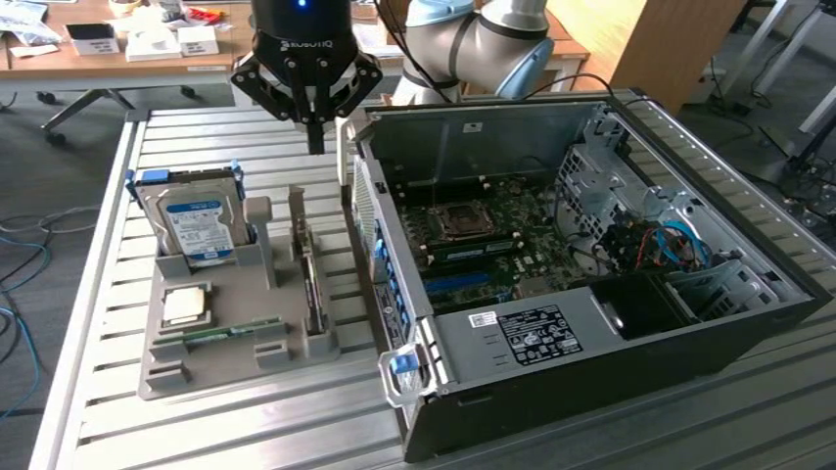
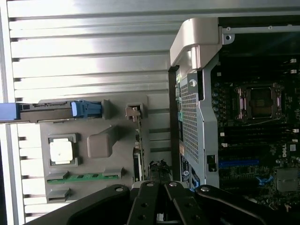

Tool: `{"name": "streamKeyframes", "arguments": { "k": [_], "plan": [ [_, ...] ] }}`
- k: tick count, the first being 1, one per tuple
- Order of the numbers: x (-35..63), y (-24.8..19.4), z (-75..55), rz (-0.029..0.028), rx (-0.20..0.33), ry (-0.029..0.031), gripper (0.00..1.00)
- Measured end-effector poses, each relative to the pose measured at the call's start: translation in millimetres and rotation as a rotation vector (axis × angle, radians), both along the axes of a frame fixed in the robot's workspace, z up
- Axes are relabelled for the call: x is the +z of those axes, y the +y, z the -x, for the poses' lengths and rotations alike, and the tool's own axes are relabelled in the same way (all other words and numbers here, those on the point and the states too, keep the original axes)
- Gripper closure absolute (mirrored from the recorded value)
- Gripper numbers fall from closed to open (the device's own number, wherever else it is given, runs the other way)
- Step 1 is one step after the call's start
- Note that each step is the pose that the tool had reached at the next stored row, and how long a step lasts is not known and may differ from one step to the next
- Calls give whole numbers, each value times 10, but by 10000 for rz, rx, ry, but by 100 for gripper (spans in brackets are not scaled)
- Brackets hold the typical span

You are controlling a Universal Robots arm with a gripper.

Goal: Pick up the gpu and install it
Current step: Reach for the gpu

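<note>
End effector (image 1: 315, 144): hanging in the air with its black fingers drawn together to a point and nothing between them; in the wrist view (image 2: 161, 187) the finger links meet at the middle the same way.
Where it hangs: over the far end of the grey holder (image 1: 215, 367), just beside the upper corner of the computer case (image 1: 627, 343), clear of both.
Gpu (image 1: 309, 279): standing on edge in a slot along the side of the grey holder nearest the case, metal bracket end toward the end effector, untouched. From the wrist it is a thin edge-on strip (image 2: 137, 161) just ahead of the fingers.
Hard drive (image 1: 196, 230): upright at the holder's far end, blue-and-white label facing out, blue clips at its sides.
Processor chip (image 1: 186, 305): lying flat in a square pocket of the holder.
Memory stick (image 1: 225, 332): a narrow green strip lying just beside the chip.
Computer case: lying open on its side at the exterior view's right, motherboard (image 1: 490, 250) exposed.
Bench (image 1: 196, 147): slatted metal, carrying the holder and the case side by side.
</note>
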State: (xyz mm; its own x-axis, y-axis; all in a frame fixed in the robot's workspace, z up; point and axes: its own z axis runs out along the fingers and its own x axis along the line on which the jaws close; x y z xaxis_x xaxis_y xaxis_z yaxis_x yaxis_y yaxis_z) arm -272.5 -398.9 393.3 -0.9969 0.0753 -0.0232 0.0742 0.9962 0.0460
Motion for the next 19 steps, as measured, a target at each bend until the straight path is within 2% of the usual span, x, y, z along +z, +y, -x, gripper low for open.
{"name": "streamKeyframes", "arguments": {
  "k": [7, 19],
  "plan": [
    [0, 0, 29, -1, 0, -1, 89],
    [-2, 0, 187, -1, 98, -1, 89]
  ]
}}
